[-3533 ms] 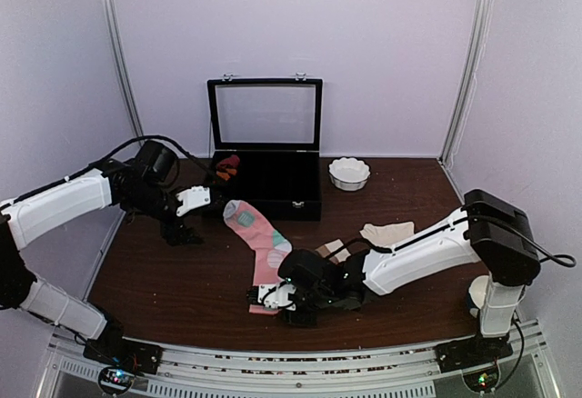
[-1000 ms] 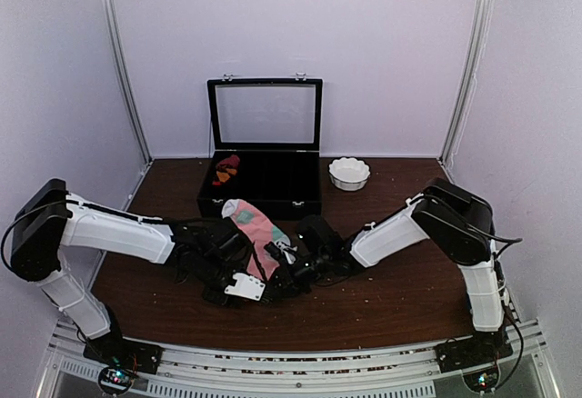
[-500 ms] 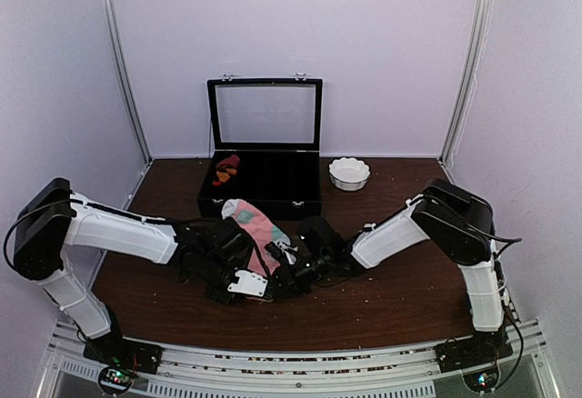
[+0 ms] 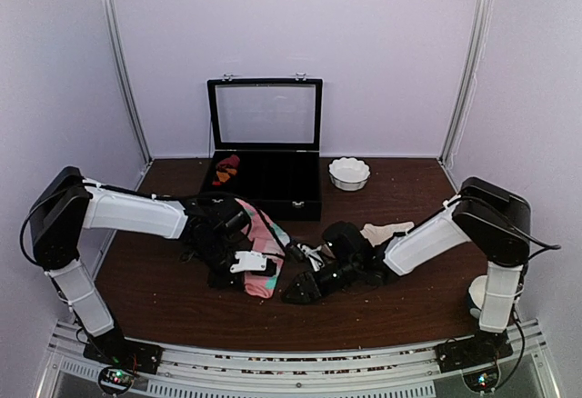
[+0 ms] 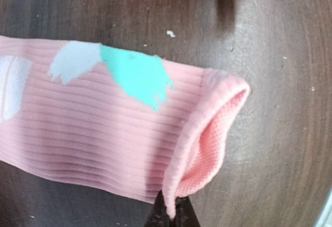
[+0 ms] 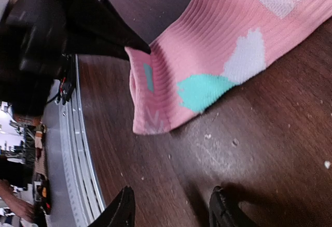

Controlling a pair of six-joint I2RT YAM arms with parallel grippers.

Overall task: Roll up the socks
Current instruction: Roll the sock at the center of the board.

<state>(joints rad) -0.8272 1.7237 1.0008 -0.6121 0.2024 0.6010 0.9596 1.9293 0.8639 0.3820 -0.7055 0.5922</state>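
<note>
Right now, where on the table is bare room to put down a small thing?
Free: the back right corner of the table beside the white bowl, the back left corner beside the black box, and the front strip. Crowded: the middle, where the left gripper, right gripper and pink sock sit together.

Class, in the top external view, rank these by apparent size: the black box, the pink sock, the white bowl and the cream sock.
1. black box
2. pink sock
3. white bowl and cream sock: they look alike, and the right arm covers part of the sock, so unranked.
</note>
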